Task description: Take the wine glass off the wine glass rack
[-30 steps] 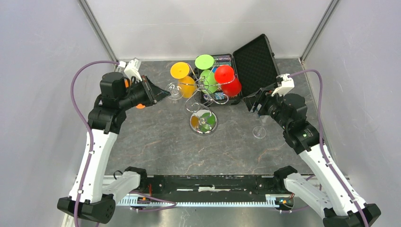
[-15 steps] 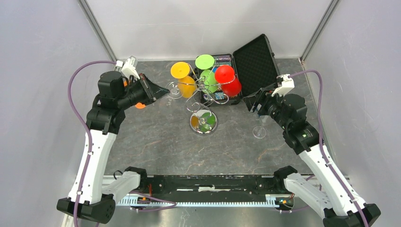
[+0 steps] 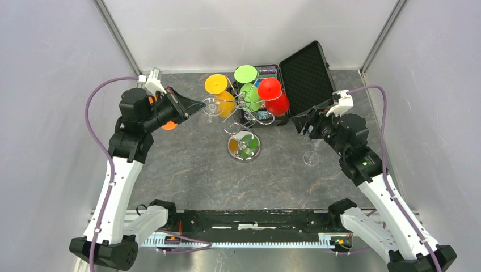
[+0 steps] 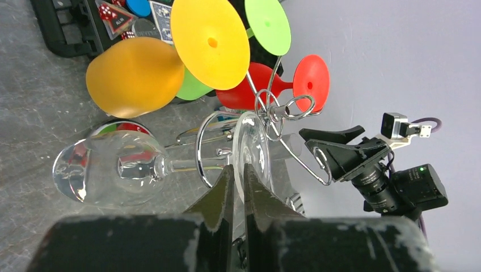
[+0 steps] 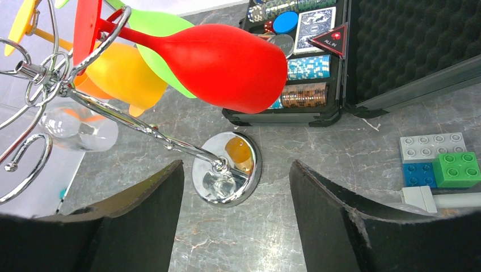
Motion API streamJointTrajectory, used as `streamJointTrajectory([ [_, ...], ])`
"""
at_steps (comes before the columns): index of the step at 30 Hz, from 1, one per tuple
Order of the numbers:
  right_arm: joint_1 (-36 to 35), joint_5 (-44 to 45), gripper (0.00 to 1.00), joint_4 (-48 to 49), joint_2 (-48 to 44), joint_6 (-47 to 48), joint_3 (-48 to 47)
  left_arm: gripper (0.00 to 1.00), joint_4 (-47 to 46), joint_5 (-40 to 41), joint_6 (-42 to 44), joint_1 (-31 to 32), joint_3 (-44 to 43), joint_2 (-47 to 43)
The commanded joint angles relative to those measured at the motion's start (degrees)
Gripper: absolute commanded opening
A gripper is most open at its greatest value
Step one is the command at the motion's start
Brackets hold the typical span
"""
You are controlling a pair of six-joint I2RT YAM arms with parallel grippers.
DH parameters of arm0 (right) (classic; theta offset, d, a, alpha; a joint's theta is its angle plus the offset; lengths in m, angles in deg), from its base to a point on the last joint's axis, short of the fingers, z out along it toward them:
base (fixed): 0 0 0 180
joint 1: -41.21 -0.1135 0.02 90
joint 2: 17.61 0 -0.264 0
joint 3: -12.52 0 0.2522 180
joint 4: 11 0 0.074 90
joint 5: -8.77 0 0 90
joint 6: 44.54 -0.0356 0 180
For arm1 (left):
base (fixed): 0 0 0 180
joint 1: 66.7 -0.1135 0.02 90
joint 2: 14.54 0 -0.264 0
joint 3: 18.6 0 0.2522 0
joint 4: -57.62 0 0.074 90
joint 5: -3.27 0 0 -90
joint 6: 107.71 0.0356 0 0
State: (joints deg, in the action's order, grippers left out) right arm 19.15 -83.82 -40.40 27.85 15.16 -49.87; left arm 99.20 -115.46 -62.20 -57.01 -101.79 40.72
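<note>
The chrome wine glass rack point(image 3: 244, 146) stands mid-table with orange point(image 3: 218, 85), green point(image 3: 245, 73) and red point(image 3: 272, 93) glasses hanging on its wire arms. A clear wine glass point(image 4: 113, 170) hangs on the rack's left side, stem through a wire loop point(image 4: 199, 153), its foot point(image 4: 252, 147) towards me. My left gripper point(image 4: 238, 168) is shut on the rim of that foot, seen in the top view as the left gripper point(image 3: 201, 105). My right gripper point(image 5: 236, 164) is open to the right of the rack's mirrored base point(image 5: 249, 170), holding nothing.
An open black case point(image 3: 300, 71) with chips and cards lies behind the rack. A second clear glass point(image 3: 311, 156) stands on the table by the right arm. Lego bricks point(image 5: 437, 158) lie to the right. An orange object point(image 3: 168, 126) sits under the left arm.
My left gripper has shifted slightly away and towards the rack, and its jaws have narrowed onto the clear glass's foot. The right arm has not moved.
</note>
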Motion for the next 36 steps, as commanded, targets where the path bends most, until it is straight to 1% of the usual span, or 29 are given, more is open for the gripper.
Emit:
streamJointTrajectory([
  [1, 0.16, -0.75, 0.73, 3.13, -0.95, -1.04, 1.03, 0.02, -8.06, -1.6, -4.79, -0.2, 2.09, -1.0],
  [8, 0.15, -1.05, 0.73, 3.42, -0.82, -1.47, 1.69, 0.02, -10.83, -2.51, -6.83, -0.2, 3.82, 0.09],
  [10, 0.18, -1.18, 0.73, 3.51, -0.81, -1.51, 1.77, 0.05, -11.28, -2.82, -7.23, -0.2, 3.93, 0.19],
  [12, 0.17, -1.12, 0.73, 3.49, -0.9, -1.6, 1.86, 0.11, -11.46, -3.21, -7.54, -0.2, 4.05, 0.38],
  [14, 0.17, -1.18, 0.73, 3.51, -0.98, -1.67, 1.95, 0.14, -11.58, -3.72, -7.69, -0.16, 4.08, 0.58],
  [20, 0.12, -1.14, 0.73, 3.47, -1.02, -1.85, 2.13, 0.19, -11.51, -5.31, -7.63, -0.2, 4.64, 0.74],
  [26, 0.11, -1.15, 0.73, 3.49, -1.11, -1.95, 2.21, 0.28, -10.36, -6.55, -6.27, -0.2, 5.09, 0.9],
  [30, 0.2, -1.09, 0.73, 3.5, -1.09, -2.03, 2.37, 0.3, -10.15, -6.94, -6.29, -0.18, 5.53, 1.29],
  [36, 0.16, -1.08, 0.73, 3.49, -1.02, -2.18, 2.39, 0.3, -10.15, -8.43, -6.57, -0.11, 5.25, 1.96],
])
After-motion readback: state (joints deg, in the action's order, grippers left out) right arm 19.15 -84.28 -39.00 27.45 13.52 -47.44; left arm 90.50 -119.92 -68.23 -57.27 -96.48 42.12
